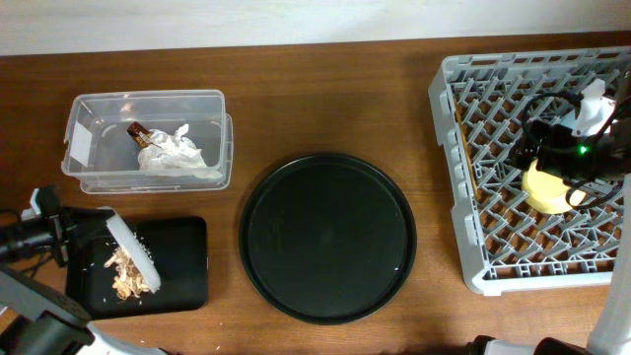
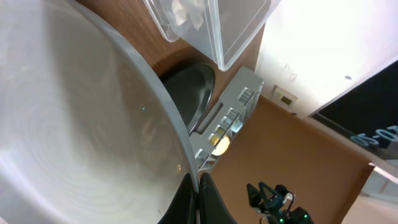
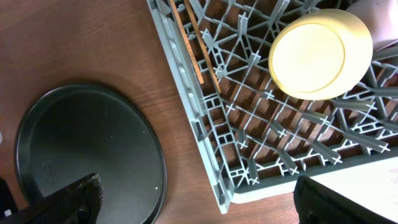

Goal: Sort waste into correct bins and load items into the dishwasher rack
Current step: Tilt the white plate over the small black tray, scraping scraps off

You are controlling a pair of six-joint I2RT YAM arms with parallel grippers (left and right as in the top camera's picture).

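Left gripper (image 2: pixel 199 196) pinching tilted plate (image 2: pixel 74 124) over rectangular tray (image 1: pixel 182 247), round black tray (image 1: pixel 328 237) centre, right gripper (image 3: pixel 196 186) spread above racked yellow bowl (image 3: pixel 312 53)

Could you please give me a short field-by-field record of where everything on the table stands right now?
left fingers: shut on the grey-green plate, tilted over the black rectangular tray
right fingers: open, empty, above the rack
black rectangular tray: food scraps
clear tub: crumpled paper and wrapper
rack: yellow bowl, chopsticks along the edge nearest the round black tray
round black tray: between tub and rack
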